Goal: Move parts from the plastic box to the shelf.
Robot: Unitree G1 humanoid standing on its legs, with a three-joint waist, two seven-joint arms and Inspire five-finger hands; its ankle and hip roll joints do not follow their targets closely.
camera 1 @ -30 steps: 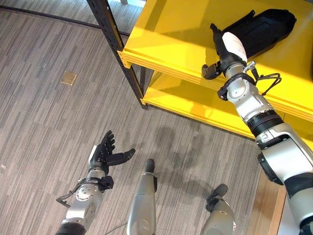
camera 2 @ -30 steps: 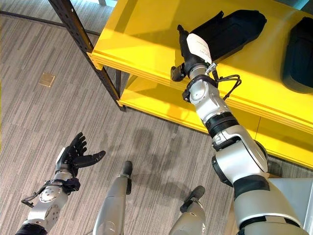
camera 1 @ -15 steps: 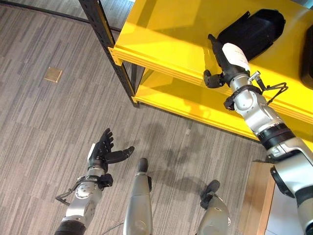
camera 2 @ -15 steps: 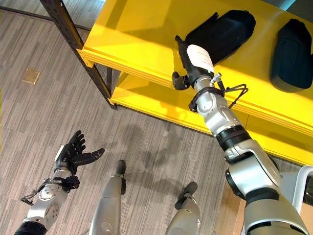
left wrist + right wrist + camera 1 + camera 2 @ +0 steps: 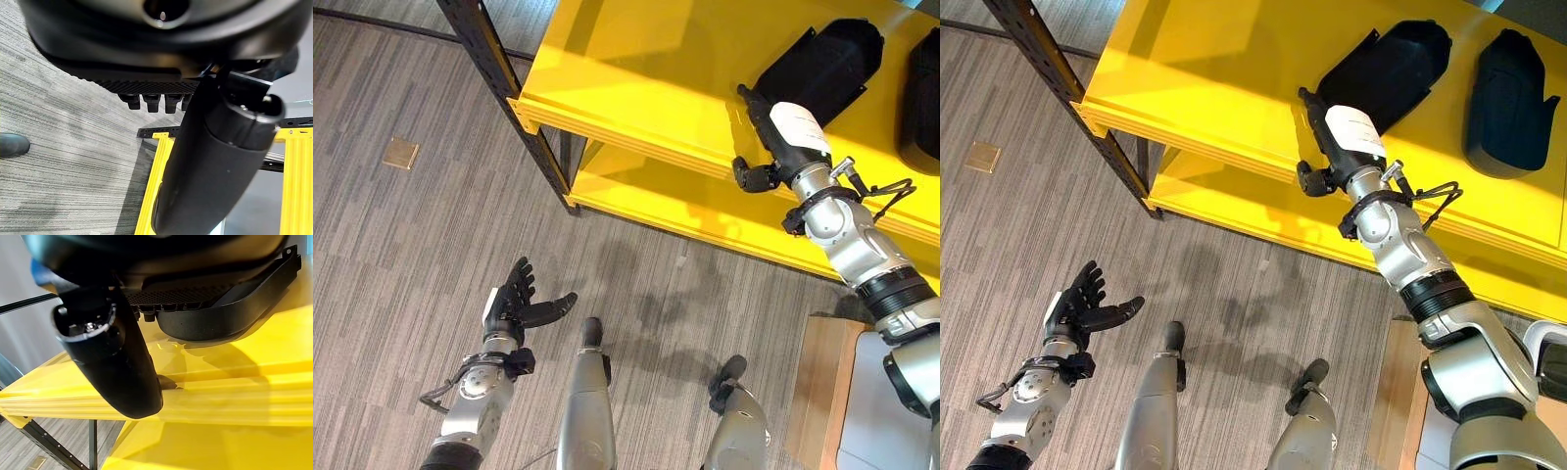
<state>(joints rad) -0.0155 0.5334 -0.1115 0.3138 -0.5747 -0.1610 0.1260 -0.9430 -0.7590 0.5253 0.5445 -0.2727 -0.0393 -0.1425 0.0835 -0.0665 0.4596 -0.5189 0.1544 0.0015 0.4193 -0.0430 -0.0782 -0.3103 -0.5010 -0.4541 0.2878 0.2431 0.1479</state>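
A black moulded part [image 5: 822,64] lies on the top board of the yellow shelf [image 5: 636,69], and a second black part [image 5: 1508,88] rests to its right. My right hand [image 5: 785,132] is open over the shelf's front edge. Its straight fingers point along the board, just short of the first part's near end. The right wrist view has that part [image 5: 230,308] lying on the yellow board beyond the fingers, with nothing in the hand. Low on the left, my left hand [image 5: 514,308] hangs open and empty above the floor.
A black steel upright [image 5: 499,78] carries the shelf at its left corner. A lower yellow board [image 5: 656,196] sits beneath the top one. A brass plate [image 5: 399,153] is set in the grey floor. A wooden edge [image 5: 813,392] stands at lower right.
The camera view has shifted, so the shelf sits further left. My right hand has drawn back from the black part toward the shelf's front edge. The left hand has held its pose.
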